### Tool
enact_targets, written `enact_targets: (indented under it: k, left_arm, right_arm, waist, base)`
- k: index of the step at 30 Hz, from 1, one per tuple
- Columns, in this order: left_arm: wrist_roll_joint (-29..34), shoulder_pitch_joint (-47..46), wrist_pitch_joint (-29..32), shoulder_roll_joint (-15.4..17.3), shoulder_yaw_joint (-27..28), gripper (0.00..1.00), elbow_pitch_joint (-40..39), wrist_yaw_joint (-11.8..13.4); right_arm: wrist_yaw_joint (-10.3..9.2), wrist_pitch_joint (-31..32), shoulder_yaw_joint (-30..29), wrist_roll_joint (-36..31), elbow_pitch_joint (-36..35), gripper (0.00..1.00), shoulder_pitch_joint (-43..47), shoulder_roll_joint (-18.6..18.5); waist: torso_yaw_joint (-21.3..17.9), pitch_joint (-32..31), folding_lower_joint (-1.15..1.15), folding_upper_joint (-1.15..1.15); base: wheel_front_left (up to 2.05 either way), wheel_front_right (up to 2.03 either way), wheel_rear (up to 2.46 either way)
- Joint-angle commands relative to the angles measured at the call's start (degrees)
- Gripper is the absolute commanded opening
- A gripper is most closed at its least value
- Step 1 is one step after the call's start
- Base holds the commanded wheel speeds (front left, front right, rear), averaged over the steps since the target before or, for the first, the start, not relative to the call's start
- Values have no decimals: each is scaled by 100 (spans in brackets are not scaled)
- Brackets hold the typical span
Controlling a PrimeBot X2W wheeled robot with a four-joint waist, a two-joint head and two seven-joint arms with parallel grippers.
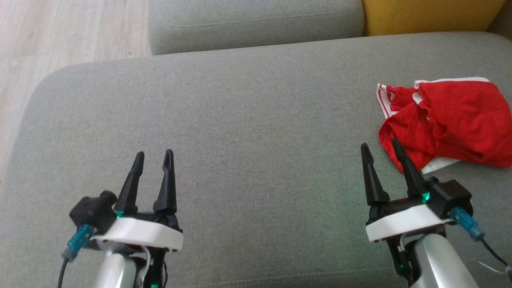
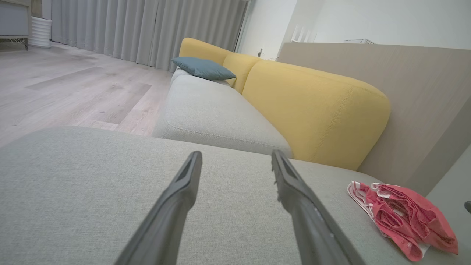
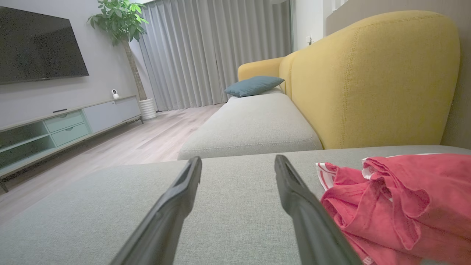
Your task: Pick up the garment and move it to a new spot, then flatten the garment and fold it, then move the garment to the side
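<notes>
A crumpled red garment with white striped trim lies in a loose heap on a wide grey seat cushion. Two robot grippers reach over the cushion's near part.

The right gripper has its two long dark fingers spread apart, with bare grey fabric showing between them. The garment sits just ahead of this gripper and to its right. In the head view the tip of its right-hand finger overlaps the heap's near edge. In the right wrist view the red cloth bunches up just beside that same finger, folds rising past its right side. Whether finger and cloth actually touch cannot be told. The white trim shows at the edge of the heap closest to the gripper.

The left gripper also has its fingers held apart, over plain cushion. The garment is well away from it, far off to its right and a little ahead, past the right gripper. In the left wrist view the garment appears small at the lower right.

Ahead of both grippers, beyond the cushion's far edge, lies a second grey seat with a yellow backrest along its right side. A blue pillow rests at its far end. A pale wooden floor lies to the left of the left gripper.
</notes>
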Motion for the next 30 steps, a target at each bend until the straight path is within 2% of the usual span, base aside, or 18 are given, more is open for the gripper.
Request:
enact_targets:
  k: [1,8,19,30]
  left_arm:
    - [75,-148,-29,45,235,100,-234,8]
    - [252,-91,-29,45,198,100,-334,-16]
    - [340,-53,-29,45,278,100,-397,175]
    - [169,-69,-29,45,338,100,-337,111]
  right_arm:
    - [37,-75,142,32,-225,100,-122,39]
    - [37,-76,133,70,-257,100,-84,40]
    - [37,-76,129,139,-262,100,-106,40]
    - [37,-76,148,201,-278,100,-141,40]
  waist:
    - [5,4,0,0]
    - [27,-9,0,0]
    - [6,-3,0,0]
    - [14,32,0,0]
  base:
    - [0,0,0]
    - [0,0,0]
    - [0,0,0]
    - [0,0,0]
